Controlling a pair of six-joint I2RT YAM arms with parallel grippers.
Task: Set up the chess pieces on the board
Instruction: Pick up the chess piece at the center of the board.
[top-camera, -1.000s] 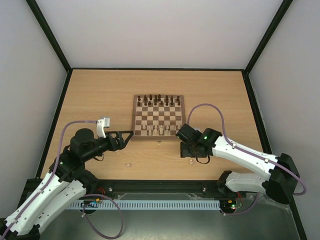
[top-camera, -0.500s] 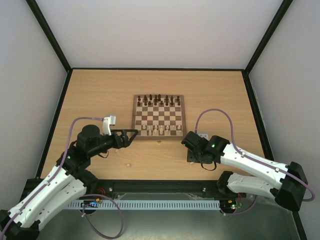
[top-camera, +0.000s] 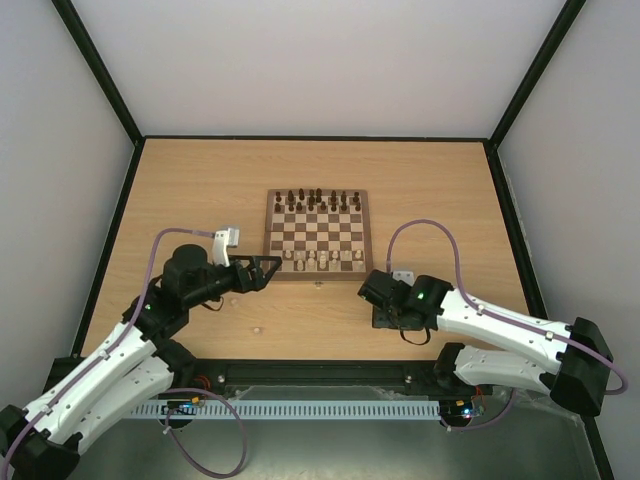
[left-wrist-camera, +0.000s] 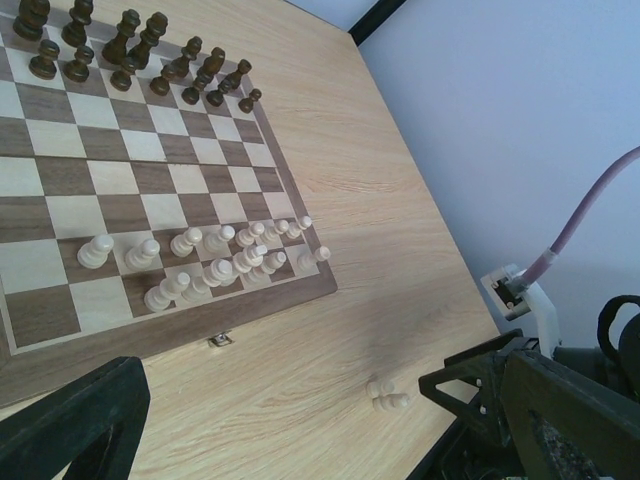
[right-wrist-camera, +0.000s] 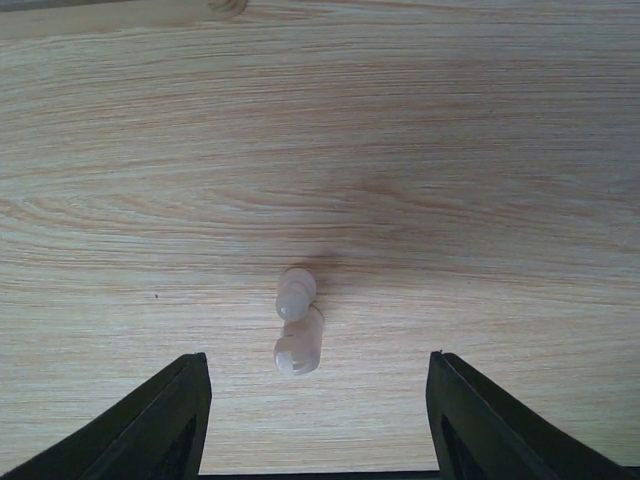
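Gripper on right arm (right-wrist-camera: 315, 410) has swung back to two stray chess pieces (right-wrist-camera: 298, 335) just ahead, jaws spread, empty; pickup probably next.

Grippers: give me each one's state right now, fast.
Left gripper: open, holding nothing.
Right gripper: open, holding nothing; two pale chess pieces lie on the table just ahead of it.
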